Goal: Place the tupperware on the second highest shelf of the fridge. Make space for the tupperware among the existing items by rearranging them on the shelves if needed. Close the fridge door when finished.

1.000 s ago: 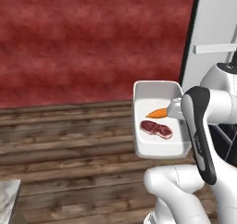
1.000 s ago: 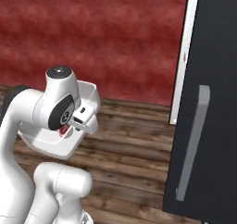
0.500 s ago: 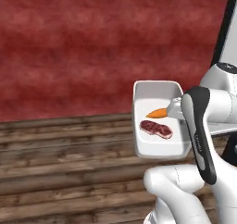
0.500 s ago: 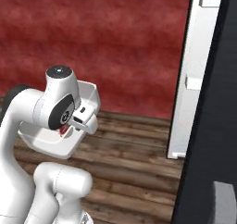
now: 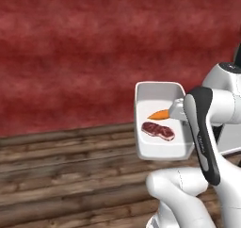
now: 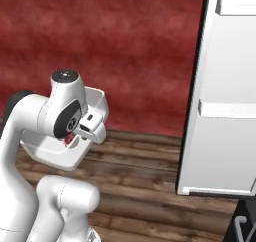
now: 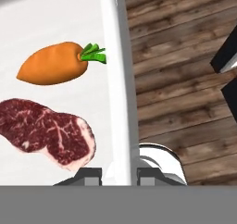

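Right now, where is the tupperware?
The tupperware is held up above the wooden floor, its right rim clamped in the gripper, carrot and steak inside; the white fridge door stands off to the right.

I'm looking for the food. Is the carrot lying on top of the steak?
No. In the hand view the carrot lies apart from the steak, with bare white tupperware floor between them.
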Robot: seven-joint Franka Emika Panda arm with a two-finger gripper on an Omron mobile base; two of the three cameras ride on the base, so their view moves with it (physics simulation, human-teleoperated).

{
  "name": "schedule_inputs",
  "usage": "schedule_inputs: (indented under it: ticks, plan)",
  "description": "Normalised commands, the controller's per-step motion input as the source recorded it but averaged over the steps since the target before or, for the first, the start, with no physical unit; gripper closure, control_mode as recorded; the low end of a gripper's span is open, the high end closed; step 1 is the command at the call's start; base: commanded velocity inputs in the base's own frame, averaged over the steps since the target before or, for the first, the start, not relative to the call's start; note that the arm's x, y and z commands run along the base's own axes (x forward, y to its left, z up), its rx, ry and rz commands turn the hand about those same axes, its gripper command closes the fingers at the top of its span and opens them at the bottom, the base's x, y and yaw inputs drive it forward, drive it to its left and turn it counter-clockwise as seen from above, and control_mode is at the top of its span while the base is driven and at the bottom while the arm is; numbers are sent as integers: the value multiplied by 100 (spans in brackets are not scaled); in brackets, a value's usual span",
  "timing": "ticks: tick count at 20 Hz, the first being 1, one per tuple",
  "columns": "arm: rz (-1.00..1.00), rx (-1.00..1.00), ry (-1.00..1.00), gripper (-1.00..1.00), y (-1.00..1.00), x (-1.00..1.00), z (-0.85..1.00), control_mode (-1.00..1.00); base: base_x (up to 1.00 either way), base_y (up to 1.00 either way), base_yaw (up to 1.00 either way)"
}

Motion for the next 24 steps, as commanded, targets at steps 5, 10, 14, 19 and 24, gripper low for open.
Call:
schedule_inputs:
  ticks: [5, 10, 14, 19, 24]
  plan:
    - [0, 0, 0, 100, 0, 0, 0, 100, 24, 43, -39]
    - [0, 0, 0, 100, 0, 0, 0, 100, 23, 51, -51]
    - [0, 0, 0, 100, 0, 0, 0, 100, 20, 35, -59]
    - [0, 0, 0, 100, 0, 0, 0, 100, 0, 31, -67]
    - [0, 0, 0, 100, 0, 0, 0, 100, 0, 32, -70]
